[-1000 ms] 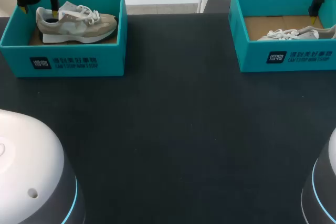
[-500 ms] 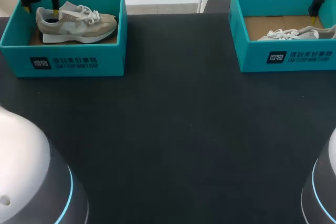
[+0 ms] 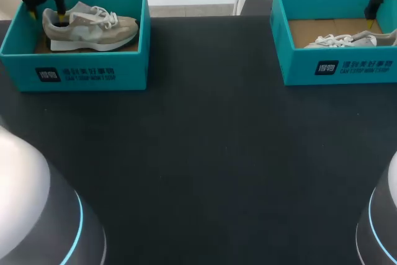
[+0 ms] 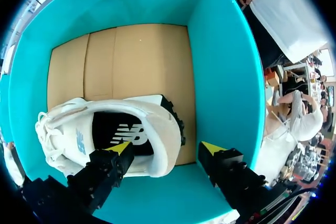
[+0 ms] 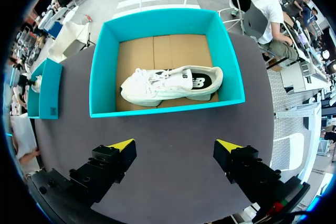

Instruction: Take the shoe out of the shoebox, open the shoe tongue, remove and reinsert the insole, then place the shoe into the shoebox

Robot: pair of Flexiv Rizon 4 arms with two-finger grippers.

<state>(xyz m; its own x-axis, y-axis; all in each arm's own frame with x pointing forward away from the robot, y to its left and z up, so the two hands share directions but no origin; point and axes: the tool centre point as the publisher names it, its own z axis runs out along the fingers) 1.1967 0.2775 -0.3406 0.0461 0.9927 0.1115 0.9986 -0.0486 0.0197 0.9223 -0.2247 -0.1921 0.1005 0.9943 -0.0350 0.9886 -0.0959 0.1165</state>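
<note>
Your left gripper [image 4: 166, 148] has sunk lower into the left shoebox [image 3: 80, 72] over the last second. Its fingers stand spread, one yellow tip at the collar opening of the beige sneaker [image 3: 93, 26], the other outside the heel, near the box wall. The sneaker sits in the box, not yet pinched, so the lift-out looks imminent. Your right gripper [image 5: 176, 145] has not moved: it hangs spread wide above the right shoebox [image 5: 100, 82] and its white sneaker [image 5: 168, 85].
</note>
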